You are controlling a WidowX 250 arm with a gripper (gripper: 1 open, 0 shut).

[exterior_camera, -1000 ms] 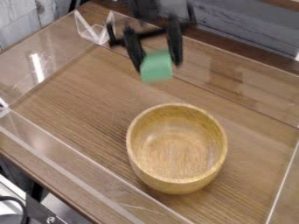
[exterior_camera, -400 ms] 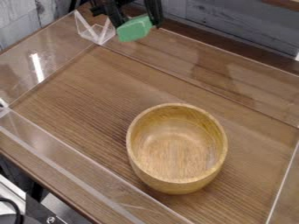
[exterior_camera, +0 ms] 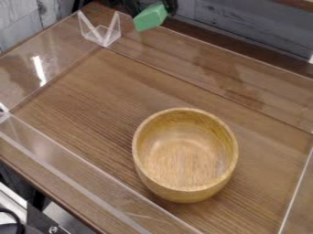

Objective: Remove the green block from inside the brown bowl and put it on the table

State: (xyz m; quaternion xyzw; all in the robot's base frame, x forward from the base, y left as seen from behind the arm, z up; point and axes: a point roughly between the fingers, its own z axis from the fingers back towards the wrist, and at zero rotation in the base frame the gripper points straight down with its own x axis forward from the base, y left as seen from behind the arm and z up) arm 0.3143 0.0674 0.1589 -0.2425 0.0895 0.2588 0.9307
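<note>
The green block (exterior_camera: 148, 18) hangs in the air at the top edge of the camera view, above the far side of the table (exterior_camera: 110, 101). My gripper (exterior_camera: 156, 11) is shut on it; only the dark tips of its fingers (exterior_camera: 169, 6) show, and the rest of the arm is cut off by the frame. The brown bowl (exterior_camera: 186, 154) stands upright at the near right of the table, with nothing inside it. The block is well away from the bowl, up and to the left of it.
Low clear acrylic walls (exterior_camera: 49, 55) run around the tabletop. A clear angled acrylic piece (exterior_camera: 101, 29) stands at the far left corner, just left of the held block. A grey plank wall lies behind.
The gripper has carried the green block away from above the bowl, toward the far edge and up to the top of the view, so most of the gripper has left the frame.
</note>
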